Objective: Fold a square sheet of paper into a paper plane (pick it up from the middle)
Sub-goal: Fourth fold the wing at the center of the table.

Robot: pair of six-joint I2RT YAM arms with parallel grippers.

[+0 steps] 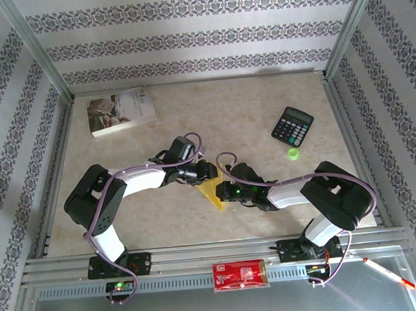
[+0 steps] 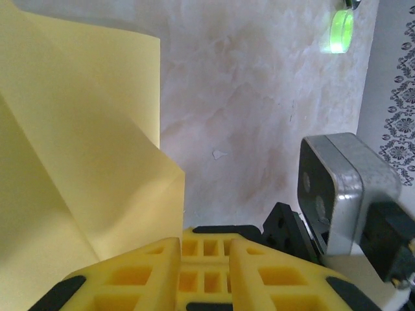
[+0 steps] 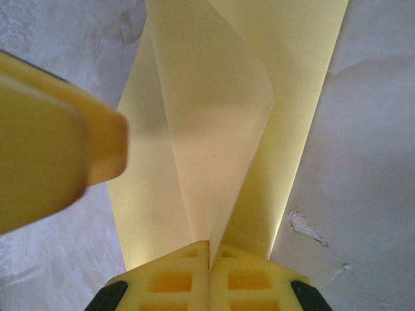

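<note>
So the thin yellow paper sheet (image 1: 213, 198) sits in the middle of the beige marbled desk (image 1: 247, 109), a bit toward the near edge, right where the two arms meet. It's partly folded, and from above it reads as a small pointed wedge rather than a flat square.

The right pincer (image 3: 209, 249) is pressed together on the paper. In its wrist view both yellow fingers sit tight against each other with a fold of the sheet running up from between them, and a creased flap stands up off the desk (pretty clean crease, honestly).

The left pincer (image 2: 204, 249) comes in from the left. Its yellow fingers are spread a little with a narrow gap between them, and I can't see any paper in that gap. The sheet lies just off to the left of them, and its edge runs under the left finger.

Other stuff on the desk:
- white printed book (image 1: 120, 110) at the far left
- black calculator (image 1: 292, 126) at the far right
- small green disc (image 1: 293, 154) just near of the calculator
- red packet (image 1: 239, 274) on the metal rail at the near edge
- white and red pen (image 1: 389, 272) at the near right
</note>
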